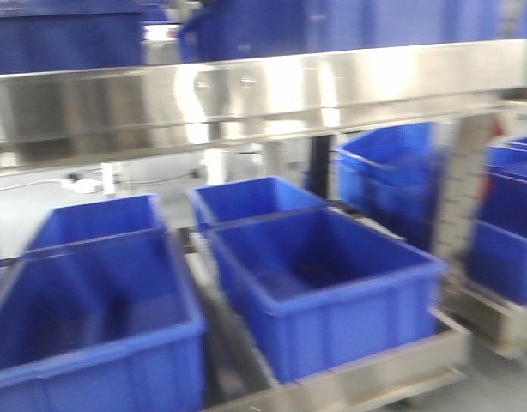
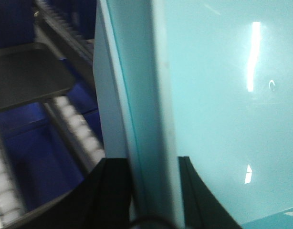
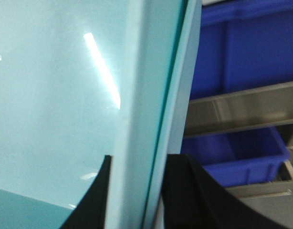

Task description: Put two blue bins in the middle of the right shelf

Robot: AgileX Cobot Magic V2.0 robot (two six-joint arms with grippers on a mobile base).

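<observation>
My left gripper [image 2: 153, 202] is clamped across the rim of a blue bin [image 2: 223, 95] (washed out to pale teal in the wrist views), with one finger on each face of the wall. My right gripper [image 3: 137, 202] pinches a pale rim [image 3: 137, 95] the same way; I cannot tell if it is the same bin. Below the steel shelf rail [image 1: 263, 90] an open bin [image 1: 324, 292] sits beside a neighbouring bin [image 1: 92, 335], a narrow gap between them. More bins stand behind them and above the rail.
</observation>
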